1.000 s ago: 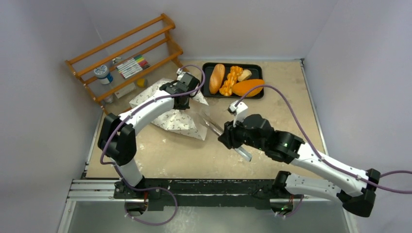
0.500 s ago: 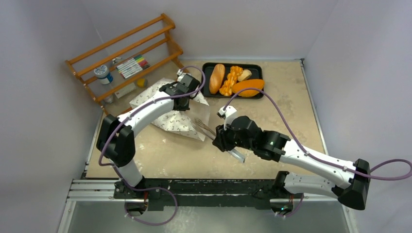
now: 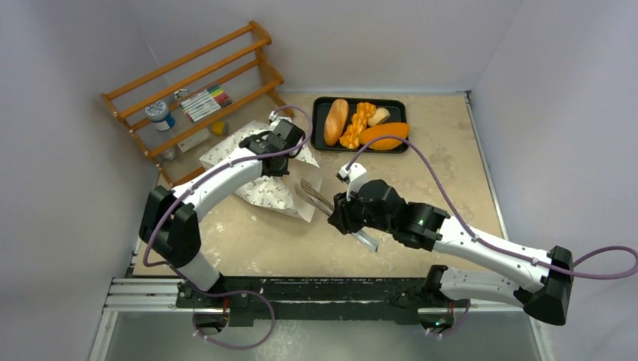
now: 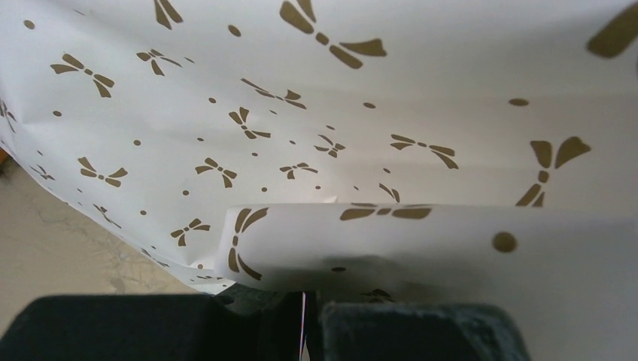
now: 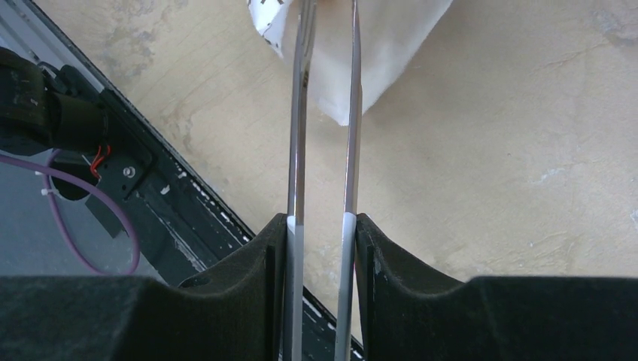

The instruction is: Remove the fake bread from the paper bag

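The paper bag (image 3: 263,192), off-white with small dark marks, lies left of centre on the table. My left gripper (image 3: 290,154) is shut on a fold of the bag's upper edge; in the left wrist view the paper bag (image 4: 301,113) fills the frame above my left gripper (image 4: 305,301). My right gripper (image 3: 340,214) holds metal tongs (image 3: 316,197), whose tips reach the bag's right edge. In the right wrist view the tongs (image 5: 297,150) run from my right gripper (image 5: 322,226) up to a corner of the paper bag (image 5: 376,45). Several pieces of fake bread (image 3: 335,121) lie on a tray. The bag's inside is hidden.
A black tray (image 3: 320,105) stands at the back centre. A wooden rack (image 3: 192,86) with markers and a small jar leans at the back left. The metal rail (image 3: 316,289) with the arm bases runs along the near edge.
My right arm has carried the tongs slightly left at the bag's edge. My left gripper has shifted slightly left, pulling the bag's edge with it.
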